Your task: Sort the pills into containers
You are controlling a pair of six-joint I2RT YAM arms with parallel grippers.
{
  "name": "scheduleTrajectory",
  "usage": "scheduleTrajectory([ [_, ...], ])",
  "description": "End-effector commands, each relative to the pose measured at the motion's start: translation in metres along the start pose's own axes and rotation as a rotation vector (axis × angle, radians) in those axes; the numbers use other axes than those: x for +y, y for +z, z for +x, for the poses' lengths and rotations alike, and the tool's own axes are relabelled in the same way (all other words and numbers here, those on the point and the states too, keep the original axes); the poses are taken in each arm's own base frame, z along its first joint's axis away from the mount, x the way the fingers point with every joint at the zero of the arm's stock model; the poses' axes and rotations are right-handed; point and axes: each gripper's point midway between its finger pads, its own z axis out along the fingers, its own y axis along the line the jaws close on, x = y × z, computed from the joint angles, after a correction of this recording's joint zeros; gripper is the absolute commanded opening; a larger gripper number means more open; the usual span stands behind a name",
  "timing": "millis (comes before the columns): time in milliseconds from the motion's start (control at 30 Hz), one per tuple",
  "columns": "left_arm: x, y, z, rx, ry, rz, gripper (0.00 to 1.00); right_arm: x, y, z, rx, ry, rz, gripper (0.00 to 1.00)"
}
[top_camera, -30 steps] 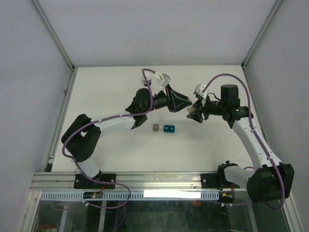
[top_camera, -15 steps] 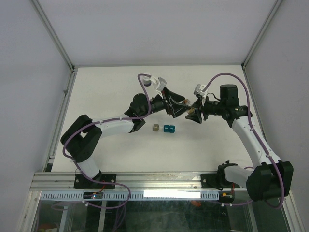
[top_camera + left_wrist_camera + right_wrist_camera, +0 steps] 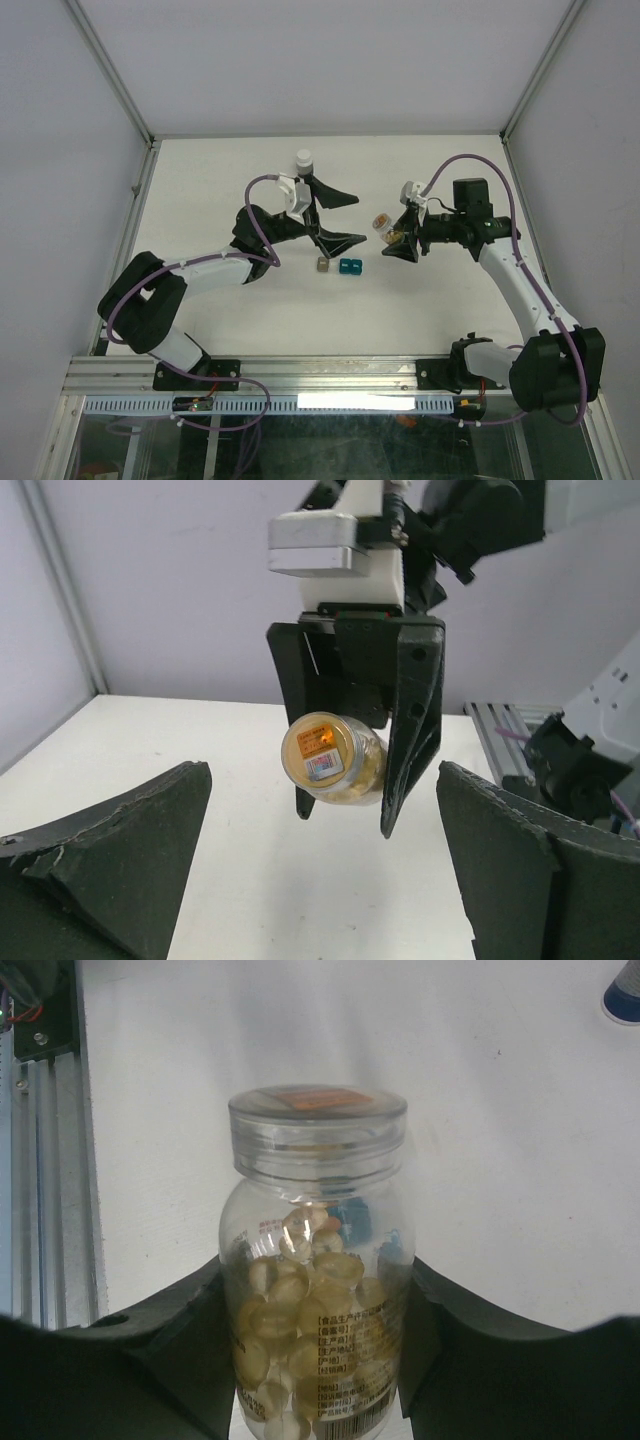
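Table edges: the white table is running out to a frame post line on each side and a wall at the back. An aluminium rail is lying along the near edge by both arm bases.
Open room: bare tabletop is lying all round the 2 containers. A white-capped bottle is standing well back, just behind the left wrist.
Containers: the grey-brown cup and the teal cup are sitting just beside each other mid-table, nearer the rail than both grippers.
Left gripper: it is reaching right from a low, folded arm. Its fingers are spreading wide around nothing and facing the vial.
Right gripper: it is reaching left from a bent elbow, and its fingers are pinching the vial's body from both sides.
Pills: the vial is hanging above the table in the right gripper, with its lid end pointing at the left gripper. Pale tan pills are filling most of it.
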Motion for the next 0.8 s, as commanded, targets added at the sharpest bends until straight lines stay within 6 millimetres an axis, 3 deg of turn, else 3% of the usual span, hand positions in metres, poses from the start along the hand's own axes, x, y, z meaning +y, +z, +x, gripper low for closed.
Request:
scheduleTrajectory([
  [0, -0.025, -0.005, 0.008, -0.021, 0.153, 0.217, 0.97, 0.010, 0.001, -0.003, -0.039, -0.050, -0.066, 0.00],
  [267, -0.018, 0.001, 0.020, -0.022, 0.143, 0.210, 0.83, 0.014, 0.010, 0.007, -0.009, -0.042, -0.108, 0.00],
  [767, -0.015, 0.025, 0.036, -0.017, 0.101, 0.183, 0.70, 0.017, 0.016, 0.011, 0.012, -0.041, -0.129, 0.00],
])
